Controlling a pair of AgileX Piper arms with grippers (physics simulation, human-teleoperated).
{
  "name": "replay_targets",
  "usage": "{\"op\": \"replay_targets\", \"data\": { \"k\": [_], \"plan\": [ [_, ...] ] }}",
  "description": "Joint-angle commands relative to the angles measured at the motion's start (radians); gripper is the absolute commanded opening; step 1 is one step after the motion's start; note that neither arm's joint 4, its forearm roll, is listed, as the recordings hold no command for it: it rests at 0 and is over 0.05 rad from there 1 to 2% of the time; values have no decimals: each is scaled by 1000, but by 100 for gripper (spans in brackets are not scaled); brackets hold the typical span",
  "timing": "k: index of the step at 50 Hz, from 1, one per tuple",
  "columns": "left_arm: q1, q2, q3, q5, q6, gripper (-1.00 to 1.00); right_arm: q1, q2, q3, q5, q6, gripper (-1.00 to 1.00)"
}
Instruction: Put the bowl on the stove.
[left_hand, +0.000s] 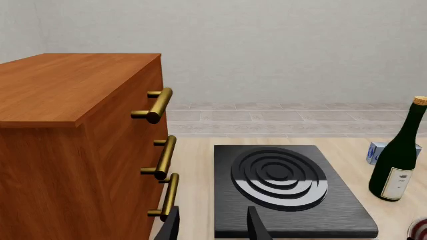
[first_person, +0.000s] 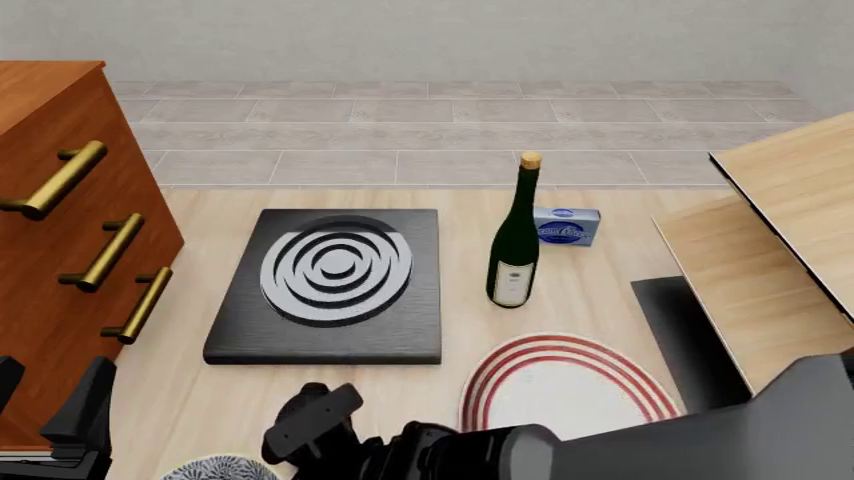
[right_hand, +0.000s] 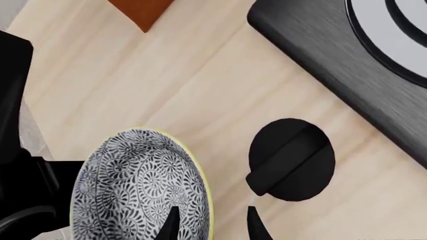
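The bowl (right_hand: 140, 185), blue-and-white floral with a pale rim, sits on the wooden table near its front edge; only its rim shows in the front view (first_person: 220, 468). My right gripper (right_hand: 212, 227) is open, with one finger over the bowl's inside and the other outside its rim; in the front view (first_person: 304, 425) it reaches across from the right. The stove (first_person: 327, 285) is a black slab with grey rings, beyond the bowl, and nothing is on it. My left gripper (left_hand: 213, 227) is open and empty, pointing at the stove (left_hand: 287, 195) beside the cabinet.
A wooden cabinet (first_person: 60, 230) with brass handles stands at the left. A black knob (right_hand: 291, 160) lies between the bowl and the stove. A wine bottle (first_person: 514, 240), a blue box (first_person: 566, 228) and a red-ringed white plate (first_person: 567, 385) stand right of the stove.
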Motion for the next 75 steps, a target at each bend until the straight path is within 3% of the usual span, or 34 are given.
{"op": "replay_targets", "data": {
  "k": [1,6,7,31,52,75],
  "plan": [
    [0,0,0,0,0,100,2,6,3,-4,7,100],
    [0,0,0,0,0,100,9,2,3,-4,7,100],
    [0,0,0,0,0,100,7,7,4,-5,14,-100],
    [0,0,0,0,0,100,-31,-32,-9,27,-23,-100],
    [0,0,0,0,0,100,-104,-175,-69,113,-57,-100],
    [0,0,0,0,0,100,-298,-288,-245,254,-133,-100]
  ]
}}
